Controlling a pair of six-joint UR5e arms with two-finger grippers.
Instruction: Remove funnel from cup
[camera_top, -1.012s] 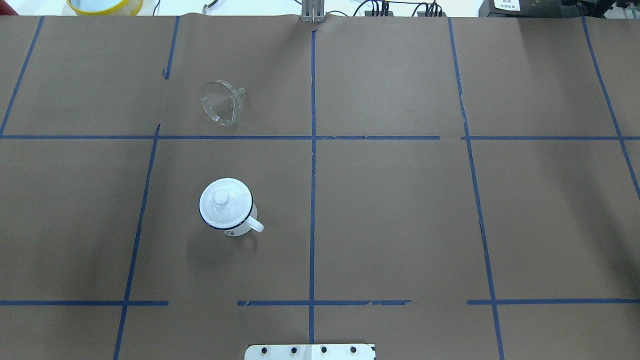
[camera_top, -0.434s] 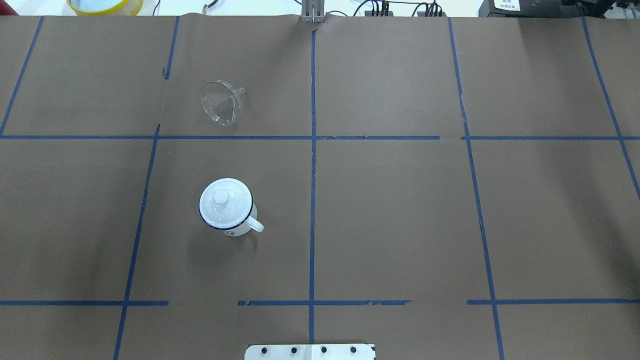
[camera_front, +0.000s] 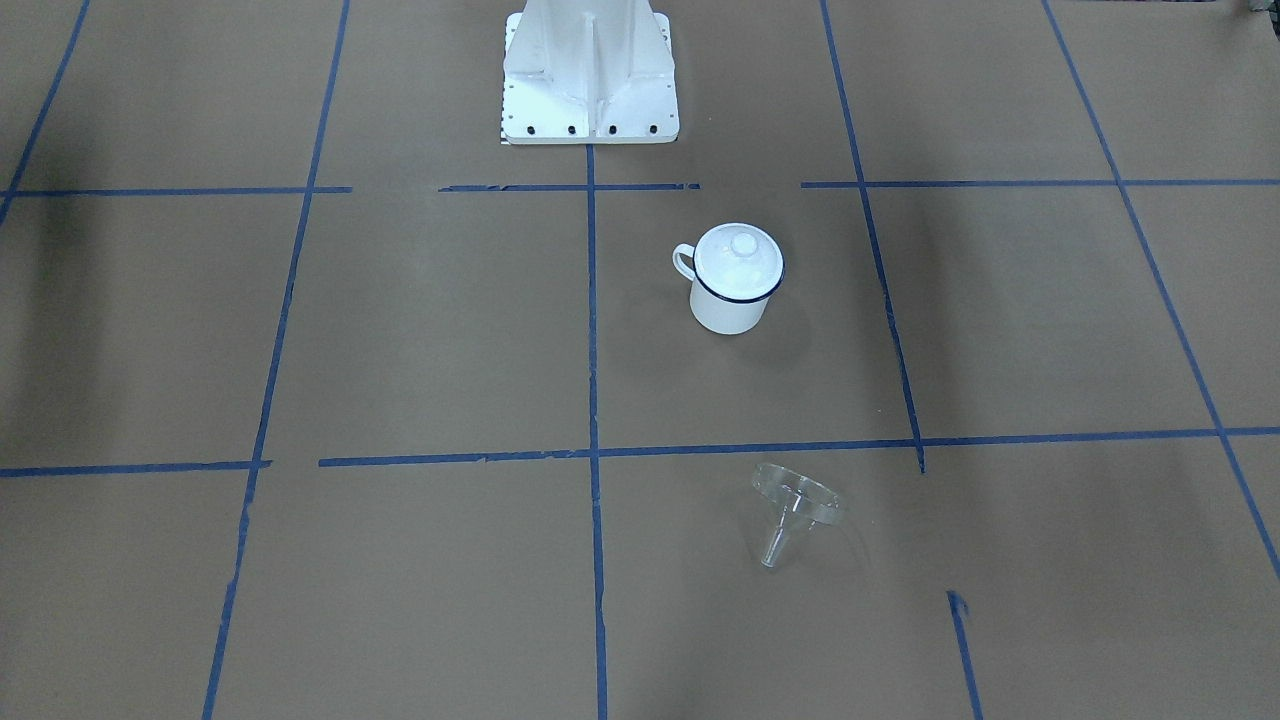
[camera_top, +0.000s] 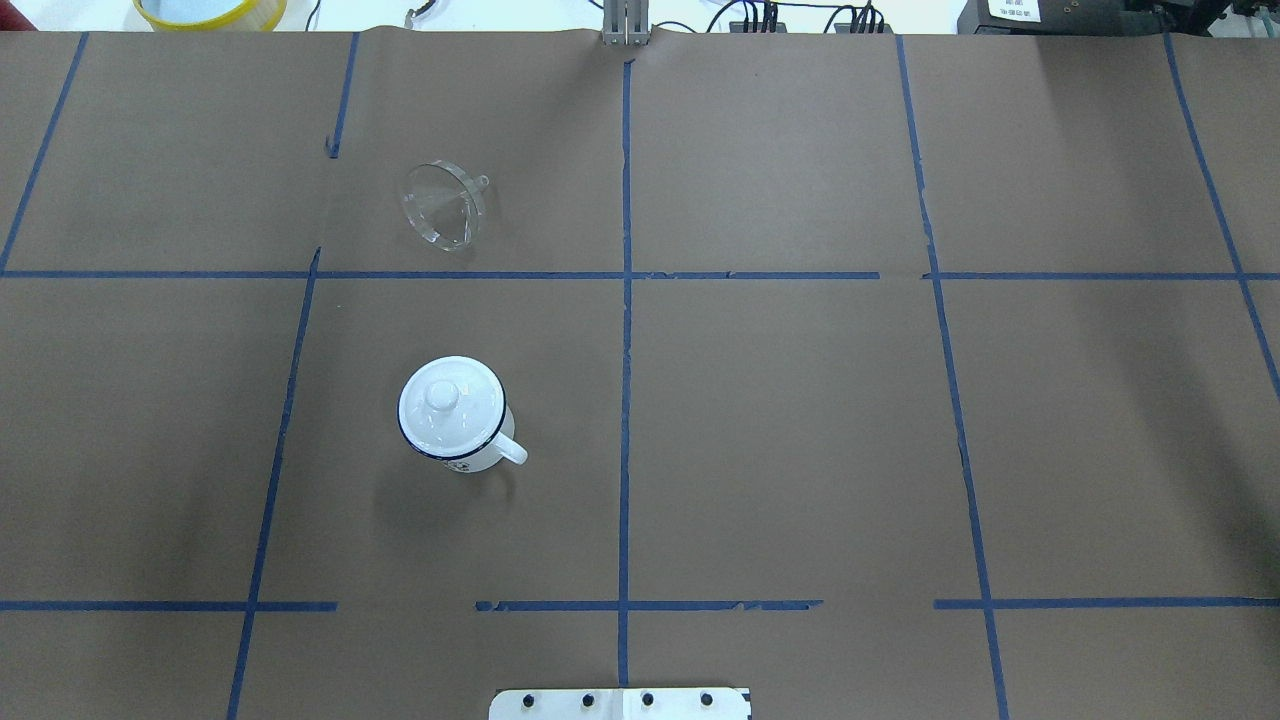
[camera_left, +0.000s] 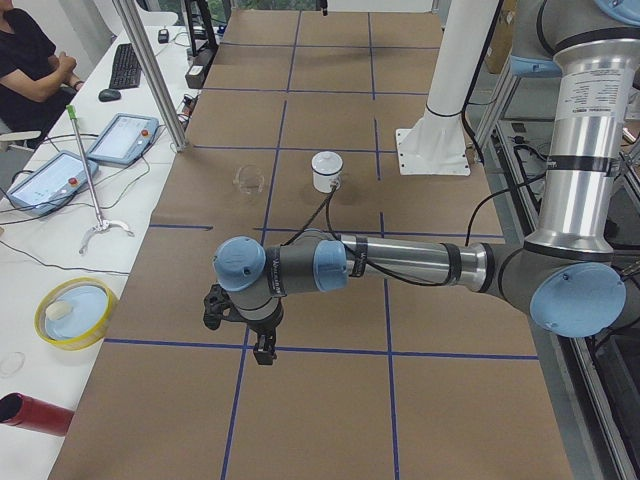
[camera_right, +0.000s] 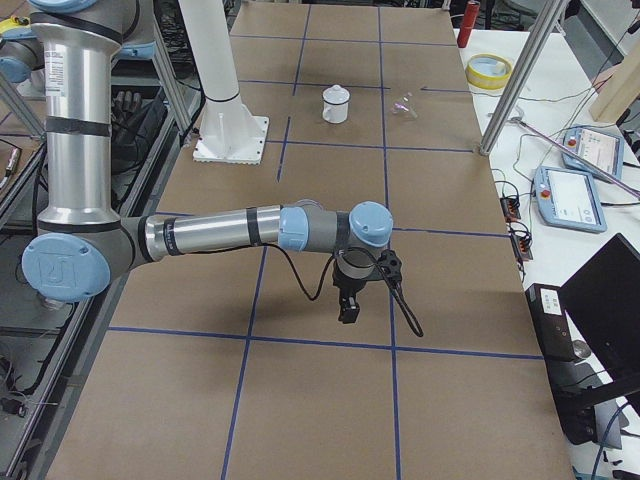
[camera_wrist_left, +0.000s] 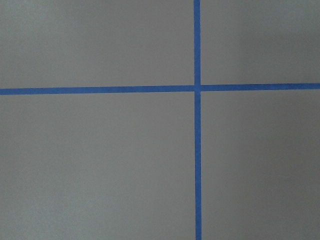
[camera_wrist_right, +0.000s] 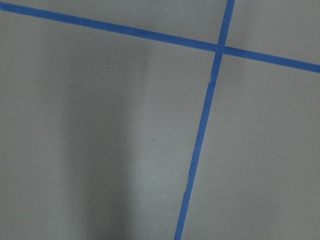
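Funnel (camera_top: 444, 205), one, lying apart from one lidded cup (camera_front: 728, 312), left pincer (camera_left: 262, 351), right pincer (camera_right: 347, 311), cannot tell if open

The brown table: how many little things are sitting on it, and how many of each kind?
funnel: 1
cup: 1
lid: 1 (on the cup)
Total: 3

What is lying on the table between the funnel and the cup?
Only bare brown paper crossed by one blue tape line lies between the funnel and the cup; the front-facing view shows it.
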